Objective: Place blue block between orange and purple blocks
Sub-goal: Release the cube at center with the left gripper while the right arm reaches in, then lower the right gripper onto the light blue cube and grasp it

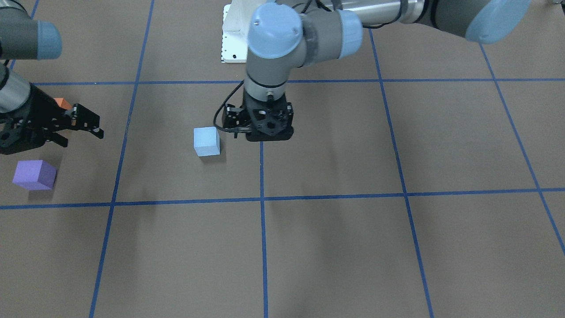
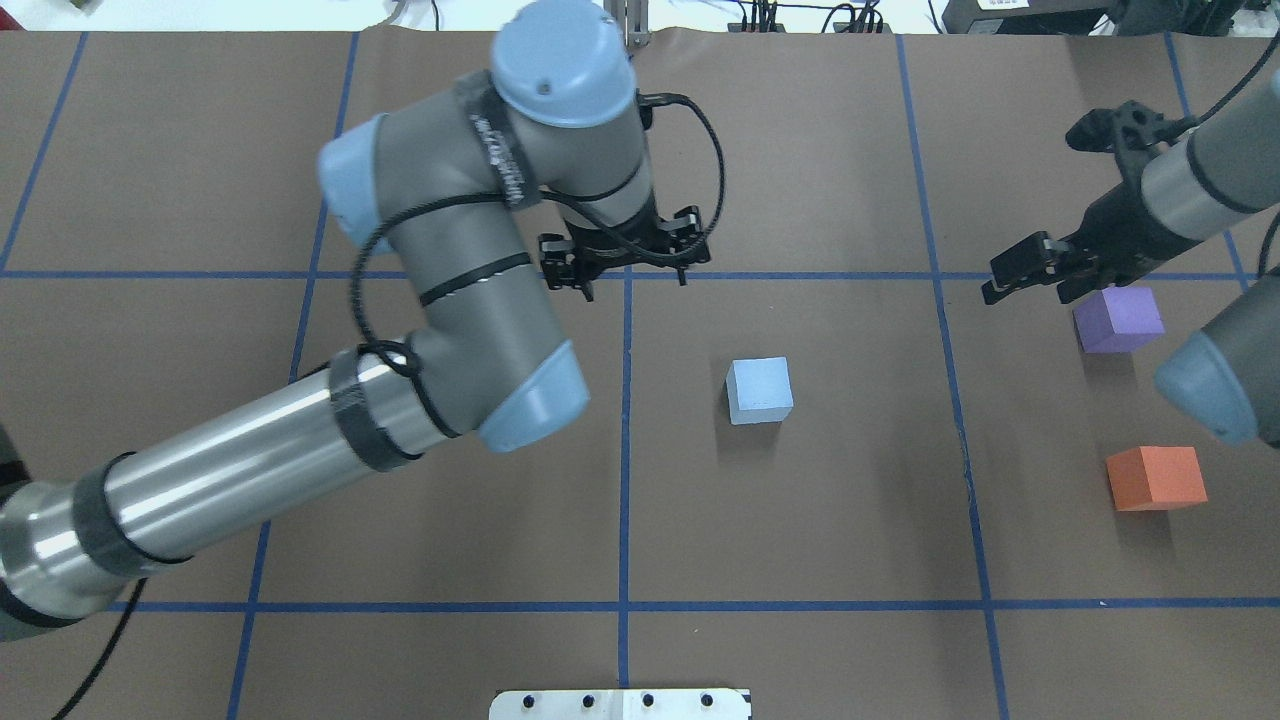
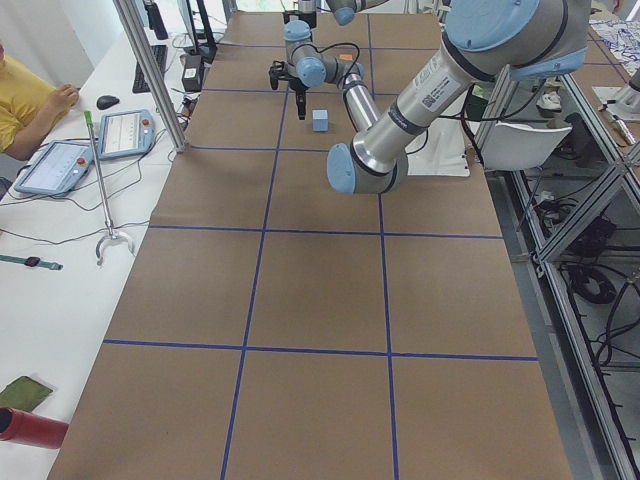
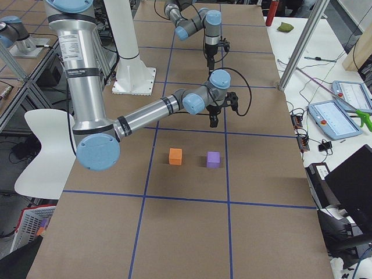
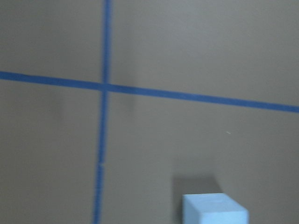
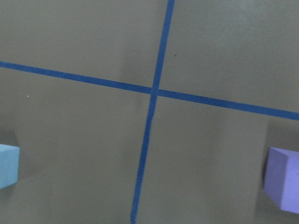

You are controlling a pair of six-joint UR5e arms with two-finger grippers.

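on the brown table (image 2: 800,520) the blue block (image 2: 760,390) lies near the left hand (image 2: 625,265); that hand is open. best to centre over the block, square to its faces, before descending.

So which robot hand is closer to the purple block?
The right one. The right gripper hovers just beside the purple block, while the left gripper is far off, on the other side of the blue block.
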